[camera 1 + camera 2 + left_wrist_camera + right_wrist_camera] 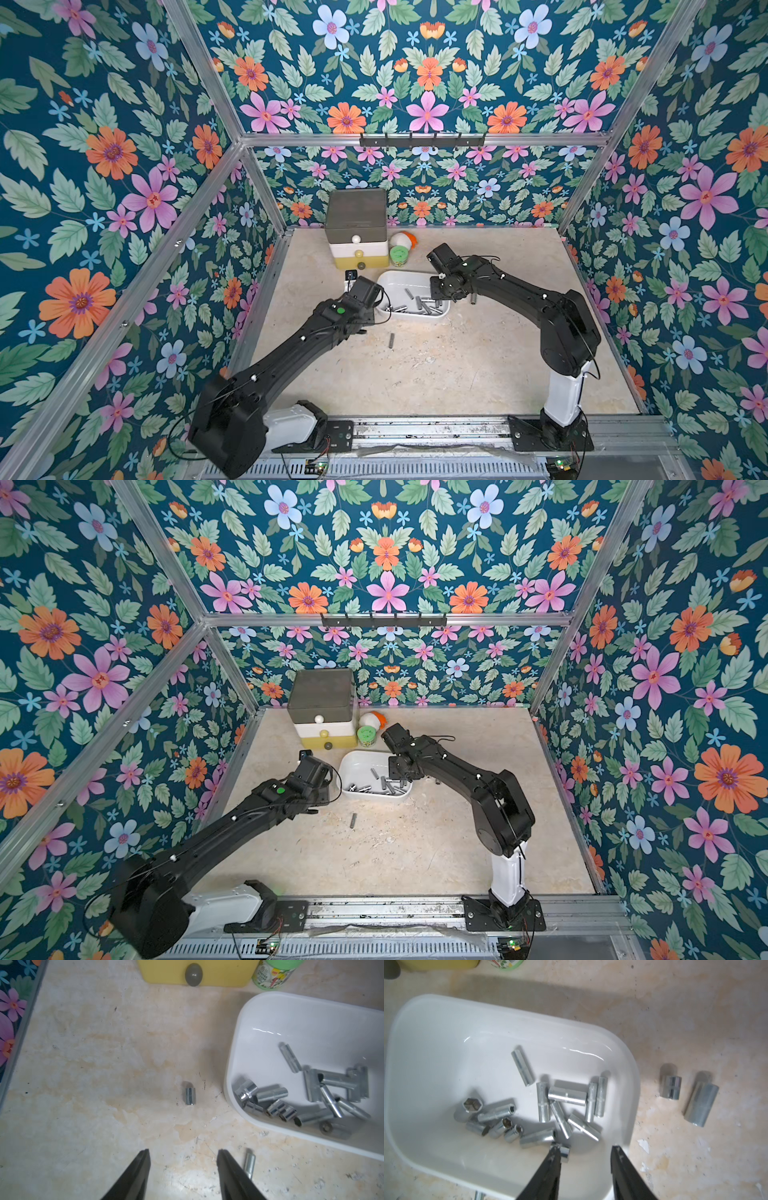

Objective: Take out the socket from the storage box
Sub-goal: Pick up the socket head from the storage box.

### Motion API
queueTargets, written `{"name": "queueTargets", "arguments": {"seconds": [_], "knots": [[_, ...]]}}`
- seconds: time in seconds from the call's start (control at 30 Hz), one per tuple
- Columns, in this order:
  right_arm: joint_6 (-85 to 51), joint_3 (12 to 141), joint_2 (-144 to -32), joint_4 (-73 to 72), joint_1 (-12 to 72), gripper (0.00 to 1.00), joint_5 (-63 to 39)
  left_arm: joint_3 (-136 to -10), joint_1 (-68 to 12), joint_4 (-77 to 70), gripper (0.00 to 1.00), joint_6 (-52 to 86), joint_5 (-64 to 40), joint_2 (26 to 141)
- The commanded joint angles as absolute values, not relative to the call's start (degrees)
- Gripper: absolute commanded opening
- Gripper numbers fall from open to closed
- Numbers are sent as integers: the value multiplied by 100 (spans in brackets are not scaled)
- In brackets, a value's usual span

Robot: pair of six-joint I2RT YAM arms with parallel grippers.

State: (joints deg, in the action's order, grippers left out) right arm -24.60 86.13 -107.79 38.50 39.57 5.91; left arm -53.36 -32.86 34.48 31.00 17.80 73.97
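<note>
The storage box [398,286] is a shallow white tub in the middle of the table, seen in both top views [360,763]. Several shiny steel sockets [566,1096] lie in a heap on its floor [272,1093]. My right gripper [585,1147] hangs open over the tub's right end. A short socket [565,1153] lies on the tub floor below its fingers, touching neither. My left gripper [183,1151] is open and empty over bare table, left of the tub [291,1020].
Loose sockets lie on the table: one ahead of the left gripper [190,1096], one beside its finger [249,1162], two right of the tub [670,1086] [700,1103]. Behind the tub stand a stacked drawer tower [357,232] and a green-lidded jar [400,254].
</note>
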Motion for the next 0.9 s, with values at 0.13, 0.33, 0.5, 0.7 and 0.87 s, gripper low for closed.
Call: {"name": "queueTargets", "arguments": {"seconds": [0.13, 0.33, 0.5, 0.7, 0.87], "knots": [[-2551, 7792, -10154, 3317, 3825, 45, 394, -6064, -2897, 2854, 57, 2477, 822, 8754], [-2431, 7839, -10295, 3167, 3840, 45, 34, -6543, -2750, 2947, 56, 2312, 764, 9431], [-2303, 8748, -11111, 3463, 3905, 44, 15, -6583, -2642, 2936, 56, 2279, 678, 9519], [-2193, 10173, -12264, 4030, 3966, 42, 399, -6623, -2558, 3029, 56, 2189, 492, 9353], [-2145, 11194, -13081, 4427, 4034, 40, 398, -6635, -2558, 3273, 56, 2197, 413, 9150]]}}
